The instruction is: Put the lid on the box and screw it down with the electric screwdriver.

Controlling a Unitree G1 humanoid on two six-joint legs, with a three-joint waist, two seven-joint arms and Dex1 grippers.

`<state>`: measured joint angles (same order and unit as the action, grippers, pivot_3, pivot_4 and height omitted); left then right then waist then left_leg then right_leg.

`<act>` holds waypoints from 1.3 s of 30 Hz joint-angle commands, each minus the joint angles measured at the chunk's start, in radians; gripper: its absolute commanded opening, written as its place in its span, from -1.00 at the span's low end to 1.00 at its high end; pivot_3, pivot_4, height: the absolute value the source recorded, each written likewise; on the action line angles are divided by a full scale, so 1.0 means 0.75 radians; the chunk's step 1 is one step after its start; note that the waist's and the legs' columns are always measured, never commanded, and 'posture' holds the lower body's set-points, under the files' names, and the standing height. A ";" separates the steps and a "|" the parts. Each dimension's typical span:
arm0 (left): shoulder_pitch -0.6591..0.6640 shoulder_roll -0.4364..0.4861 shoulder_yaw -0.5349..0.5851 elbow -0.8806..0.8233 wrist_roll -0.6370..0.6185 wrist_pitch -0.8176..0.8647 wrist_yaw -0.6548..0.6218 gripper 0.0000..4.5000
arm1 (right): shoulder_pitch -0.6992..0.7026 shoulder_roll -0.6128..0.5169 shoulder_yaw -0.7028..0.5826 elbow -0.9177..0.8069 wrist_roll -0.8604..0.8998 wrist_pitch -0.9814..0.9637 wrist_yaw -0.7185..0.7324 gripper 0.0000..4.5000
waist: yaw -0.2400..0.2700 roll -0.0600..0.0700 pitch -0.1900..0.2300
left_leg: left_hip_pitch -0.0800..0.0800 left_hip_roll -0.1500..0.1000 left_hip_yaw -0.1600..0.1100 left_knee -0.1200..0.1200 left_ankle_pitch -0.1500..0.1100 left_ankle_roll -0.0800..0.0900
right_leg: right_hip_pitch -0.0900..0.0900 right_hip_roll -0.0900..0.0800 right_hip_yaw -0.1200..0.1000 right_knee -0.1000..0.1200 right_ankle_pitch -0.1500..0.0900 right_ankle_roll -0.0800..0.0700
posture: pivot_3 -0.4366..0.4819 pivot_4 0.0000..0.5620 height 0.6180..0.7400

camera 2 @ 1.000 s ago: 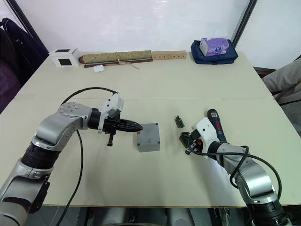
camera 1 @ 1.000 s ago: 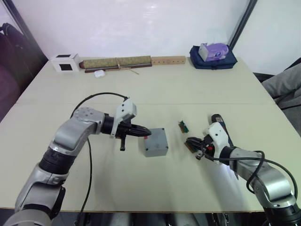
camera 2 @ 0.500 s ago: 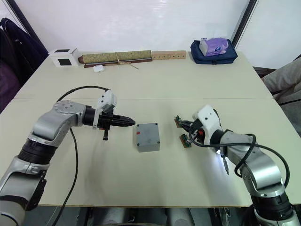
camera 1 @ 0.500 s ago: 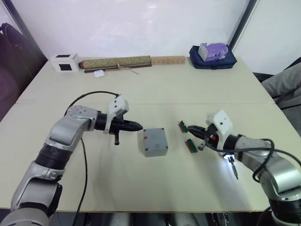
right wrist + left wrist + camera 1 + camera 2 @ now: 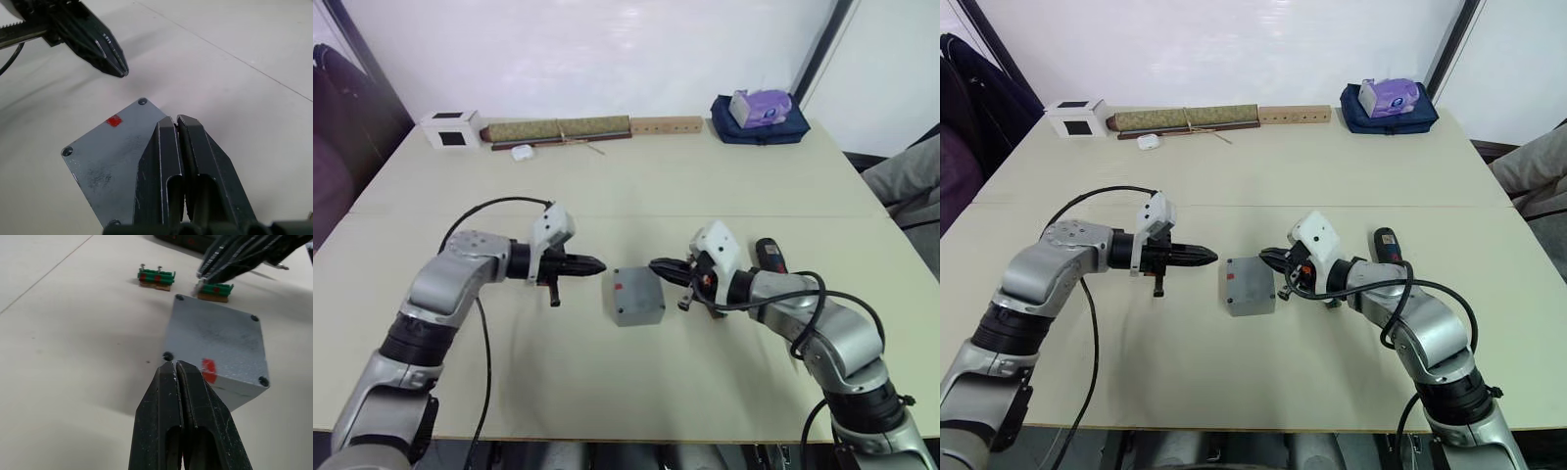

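Note:
The grey box [image 5: 641,311] stands mid-table with the lid [image 5: 215,340] sitting on it, red mark up and screw holes at the corners. My left gripper [image 5: 597,263] is shut and empty, with its tip a short way off the box's left side. From the other side my right gripper [image 5: 656,265] reaches in. It is also shut and empty, and its tip hangs over the lid's right edge. The black electric screwdriver [image 5: 769,257] lies on the table behind my right forearm, held by nothing, its tip hidden.
Two green circuit strips [image 5: 156,277] lie just right of the box. Along the far edge are a white cube [image 5: 450,128], a rolled mat [image 5: 558,129], a wooden block [image 5: 666,124] and a navy bag with a tissue pack [image 5: 759,113].
My right gripper swung left from beside the green strips to the box's right edge. My left gripper drew back from the box's left side. The box and screwdriver stayed put.

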<state>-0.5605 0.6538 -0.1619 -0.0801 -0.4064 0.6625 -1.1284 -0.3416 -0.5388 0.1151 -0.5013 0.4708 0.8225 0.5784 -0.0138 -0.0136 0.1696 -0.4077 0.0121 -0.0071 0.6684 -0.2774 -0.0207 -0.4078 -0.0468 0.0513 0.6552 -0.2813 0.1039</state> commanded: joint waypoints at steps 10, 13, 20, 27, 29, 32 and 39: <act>0.001 -0.011 0.030 -0.079 -0.048 0.032 0.044 -1.00 | -0.021 0.010 0.031 0.033 -0.071 -0.073 0.007 -0.98 | -0.001 0.000 0.000 | 0.000 0.000 0.000 0.000 0.000 0.000 | 0.000 0.001 0.000 0.000 0.000 0.000 | -0.05 -0.47 1.00; -0.002 -0.012 0.029 -0.077 -0.048 0.031 0.044 -1.00 | -0.021 0.013 0.033 0.041 -0.085 -0.081 0.006 -0.98 | -0.001 0.000 0.000 | 0.000 -0.001 0.000 0.000 0.000 0.000 | 0.000 0.001 0.000 0.000 0.000 0.000 | -0.05 -0.47 1.00; -0.006 -0.016 0.022 -0.075 -0.044 0.028 0.044 -1.00 | -0.015 0.024 0.046 0.064 -0.125 -0.108 -0.004 -0.98 | -0.001 0.000 0.000 | 0.000 -0.001 0.000 0.000 0.000 0.000 | 0.000 0.001 0.000 0.000 0.000 0.000 | -0.05 -0.47 1.00; -0.007 -0.014 0.021 -0.070 -0.041 0.026 0.042 -1.00 | -0.009 0.038 0.058 0.075 -0.133 -0.108 0.003 -0.98 | -0.001 0.000 0.000 | 0.000 -0.001 0.000 0.000 0.000 0.000 | 0.000 0.001 0.000 0.000 0.000 0.000 | -0.05 -0.47 1.00; -0.007 -0.014 0.021 -0.068 -0.040 0.024 0.041 -1.00 | -0.007 0.040 0.062 0.081 -0.138 -0.111 0.003 -0.98 | -0.001 0.000 0.000 | 0.000 -0.001 0.000 0.000 0.000 0.000 | 0.000 0.001 0.000 0.000 0.000 0.000 | -0.05 -0.47 1.00; -0.007 -0.013 0.021 -0.063 -0.037 0.020 0.040 -1.00 | -0.007 0.044 0.065 0.089 -0.143 -0.113 0.004 -0.98 | -0.001 0.000 0.000 | 0.000 -0.001 0.000 0.000 0.000 0.000 | 0.000 0.001 0.000 0.000 0.000 0.000 | -0.05 -0.47 1.00; -0.004 -0.017 0.022 -0.065 -0.036 0.016 0.044 -1.00 | -0.003 0.039 0.070 0.110 -0.161 -0.116 0.008 -0.75 | -0.001 0.000 0.000 | 0.000 -0.001 0.000 0.000 0.000 0.000 | 0.000 0.001 0.000 0.000 0.000 0.000 | -0.05 -0.47 1.00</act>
<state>-0.5517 0.6427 -0.1623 -0.1129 -0.4258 0.6889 -1.0979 -0.3419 -0.5141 0.1718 -0.4097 0.3545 0.7512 0.5818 -0.0147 -0.0135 0.1696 -0.4076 0.0115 -0.0071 0.6683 -0.2774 -0.0208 -0.4080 -0.0461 0.0512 0.6553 -0.2813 0.1039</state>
